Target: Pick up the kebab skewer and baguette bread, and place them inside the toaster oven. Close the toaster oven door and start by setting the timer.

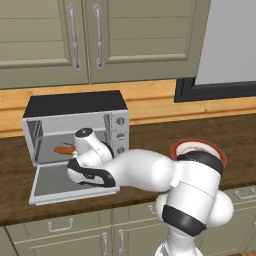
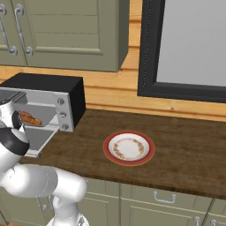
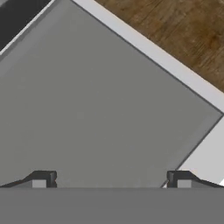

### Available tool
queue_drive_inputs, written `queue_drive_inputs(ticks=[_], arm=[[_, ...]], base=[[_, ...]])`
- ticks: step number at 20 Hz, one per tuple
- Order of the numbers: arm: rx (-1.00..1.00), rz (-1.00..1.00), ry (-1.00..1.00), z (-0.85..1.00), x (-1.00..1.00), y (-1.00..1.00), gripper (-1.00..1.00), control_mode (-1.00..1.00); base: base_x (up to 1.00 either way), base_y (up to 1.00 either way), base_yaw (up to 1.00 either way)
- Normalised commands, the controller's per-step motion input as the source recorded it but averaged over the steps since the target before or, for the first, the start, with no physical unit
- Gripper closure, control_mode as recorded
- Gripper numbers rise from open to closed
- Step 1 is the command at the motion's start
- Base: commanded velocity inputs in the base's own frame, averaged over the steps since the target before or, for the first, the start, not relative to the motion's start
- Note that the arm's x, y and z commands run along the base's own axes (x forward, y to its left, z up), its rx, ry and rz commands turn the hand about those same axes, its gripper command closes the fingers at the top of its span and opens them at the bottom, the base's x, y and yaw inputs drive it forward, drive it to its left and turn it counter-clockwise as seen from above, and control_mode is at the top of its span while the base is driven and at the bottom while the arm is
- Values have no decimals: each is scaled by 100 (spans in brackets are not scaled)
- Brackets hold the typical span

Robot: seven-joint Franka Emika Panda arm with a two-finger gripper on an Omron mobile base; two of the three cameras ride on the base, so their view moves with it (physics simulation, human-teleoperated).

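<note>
Evidently the loading stage was close to done, judging by how things lay. The toaster oven (image 1: 75,131) stood on the brown worktop (image 2: 185,145) with the toaster oven door (image 1: 52,184) dropped flat in front of it, forming a shelf at the mouth of the cavity. Inside the cavity an orange-brown shape lay on the rack, most likely the baguette bread (image 1: 62,149); in the right base view a reddish piece beside it (image 2: 30,118) could have been the kebab skewer or the same loaf, and I could not tell which. The red-rimmed plate (image 2: 129,148) sat well apart to the right with nothing on it, which fitted food already moved across.

The hand (image 3: 111,178) hung just above the lowered door, pointing down at its grey glass, with its fingertips (image 3: 41,179) spread wide and nothing between them. That posture suited an arm that had nothing to carry and needed clearance from the oven opening. The door lay open because the cavity had to stay reachable while food went in; it was not yet shut.

My reading was that the next move called for getting under or behind the door's front edge to swing it up, then reaching the three knobs (image 1: 120,135) stacked at the oven's right for the timer. A wide hand risked scraping the glass.
</note>
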Motion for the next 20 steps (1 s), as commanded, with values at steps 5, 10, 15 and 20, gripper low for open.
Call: queue_drive_inputs(ticks=[5,10,15,20], arm=[[3,-24,0,-5,30,-6,-100,-100],[1,-22,0,0,37,0,-100,-100],[0,-19,0,0,50,0,-100,-100],[0,-16,0,0,51,0,-100,-100]], base=[[0,0,0],[0,0,0],[0,0,0],[0,0,0]])
